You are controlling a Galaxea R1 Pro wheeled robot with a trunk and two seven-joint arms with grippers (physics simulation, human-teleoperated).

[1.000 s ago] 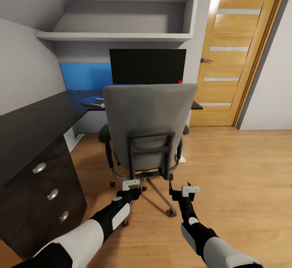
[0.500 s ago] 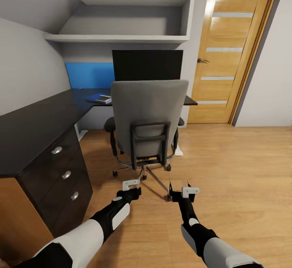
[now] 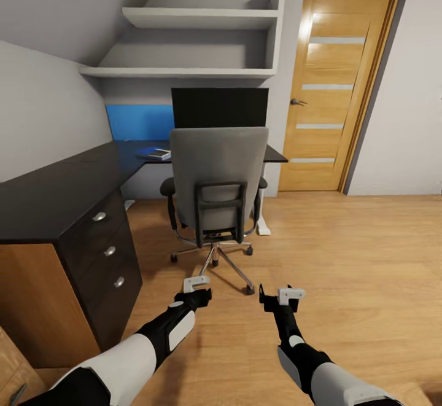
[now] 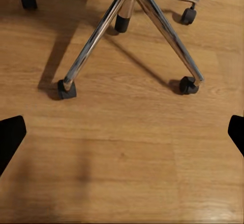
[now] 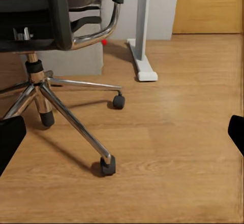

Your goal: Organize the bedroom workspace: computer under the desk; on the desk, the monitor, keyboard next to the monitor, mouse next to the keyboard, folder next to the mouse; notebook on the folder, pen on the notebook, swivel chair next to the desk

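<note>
The swivel chair (image 3: 217, 185) stands with its back toward the robot, tucked close against the bench (image 3: 55, 191), the monitor (image 3: 219, 107) upright behind it on the glossy top. A blue item (image 3: 153, 153), perhaps the folder, lies on the bench beside the monitor; I cannot tell what it is. The left gripper (image 3: 197, 288) and right gripper (image 3: 281, 298) hang low over the wooden floor, both with fingers spread apart and holding nothing. Judging by this, the chair placement looks nearly settled; a good next step would be approaching squarely, keeping both arms clear of the chrome base (image 4: 127, 26) and casters.
</note>
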